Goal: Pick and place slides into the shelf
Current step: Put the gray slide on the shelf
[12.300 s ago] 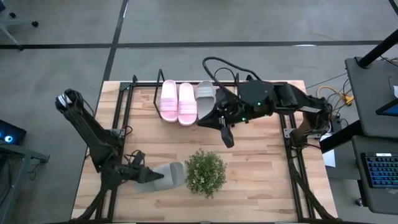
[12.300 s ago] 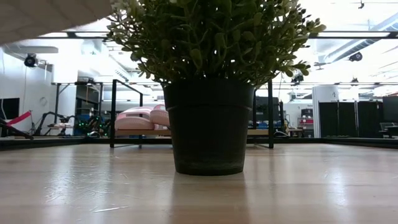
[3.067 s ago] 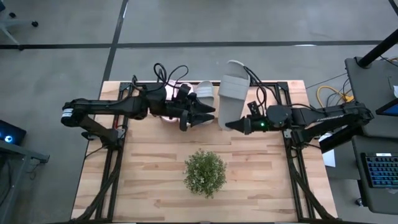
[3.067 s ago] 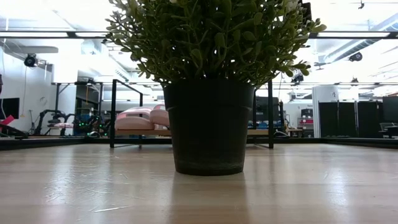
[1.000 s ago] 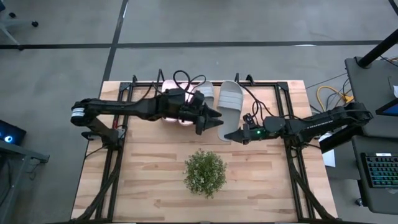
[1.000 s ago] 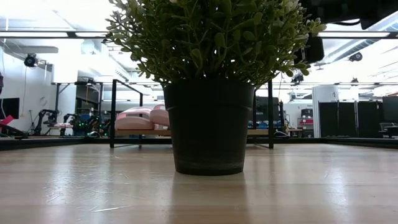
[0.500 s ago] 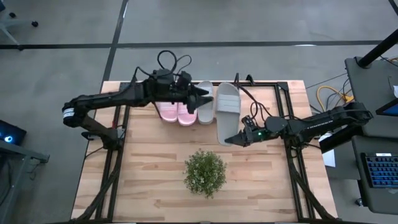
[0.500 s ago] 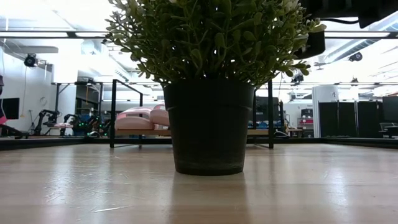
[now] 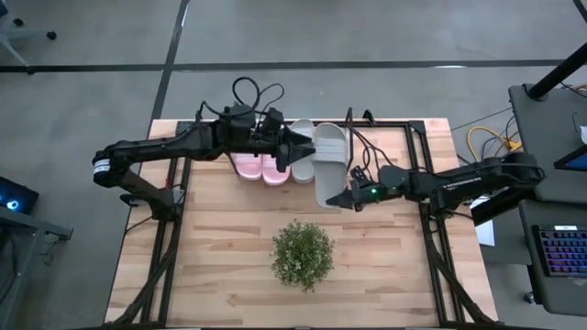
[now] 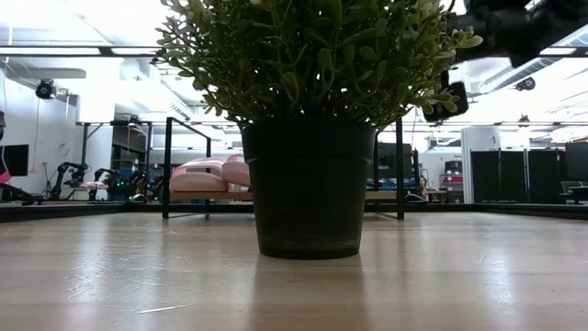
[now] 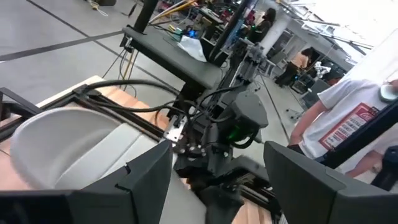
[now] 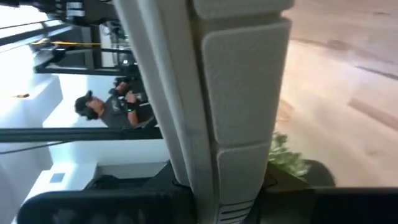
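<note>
Two pale pink slides [image 9: 260,162] and one grey slide [image 9: 301,158] lie side by side on the shelf [image 9: 390,126] at the table's far edge. My left gripper [image 9: 303,151] hovers open over that grey slide; its fingers [image 11: 142,182] stand wide apart, and I cannot tell whether they touch it. A second grey slide [image 9: 330,163] lies lengthwise just right of the first, with my right gripper [image 9: 349,198] shut on its near end. In the low view the pink slides [image 10: 207,175] show behind the plant. My right gripper pinches the second grey slide's near end [image 12: 230,186] between its two fingers, coming roughly level from the table's right. The slide reaches away from the fingers toward the far edge, strap side up. Whether its far end rests on the shelf cannot be told.
A bushy green plant in a dark pot [image 9: 303,255] stands near the table's middle, close to my right gripper's near side. Black frame rails [image 9: 170,229] run along both table sides. A person in a white shirt [image 11: 348,118] stands beyond the table.
My left gripper has let go of the grey slide it held left of the plant, gone toward the far edge and now stands still over the shelved grey slide. My right gripper has come down a good way, and its slide has swung straighter, closer to the other grey slide.
</note>
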